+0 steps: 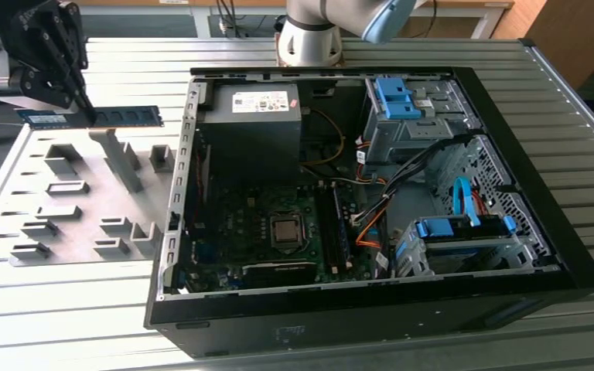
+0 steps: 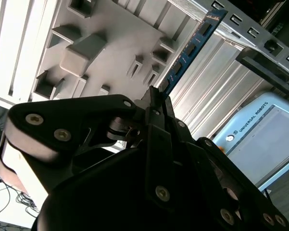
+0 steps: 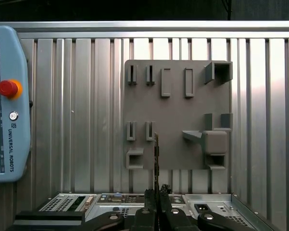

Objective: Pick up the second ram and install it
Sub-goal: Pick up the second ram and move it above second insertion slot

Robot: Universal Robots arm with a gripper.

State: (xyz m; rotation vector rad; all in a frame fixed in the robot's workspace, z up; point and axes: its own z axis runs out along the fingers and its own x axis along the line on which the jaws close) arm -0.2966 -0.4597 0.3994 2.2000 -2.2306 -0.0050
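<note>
The black claw clamps the thin blue-teal circuit-board stick, held level at ten o'clock from the open black computer case. The claw's fingers hide the stick's gripped stretch.

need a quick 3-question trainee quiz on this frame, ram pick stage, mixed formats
1. True or false: the second ram is already seated on the motherboard.
2. In the exterior view, where is the gripper relative to the open computer case? A) to its left, above the gray holder tray; B) inside it; C) to its right.
3. Fill in: the fingers are shut on ____.
Key: 1 false, it is held in the air outside the case; 2 A; 3 the second ram.
</note>
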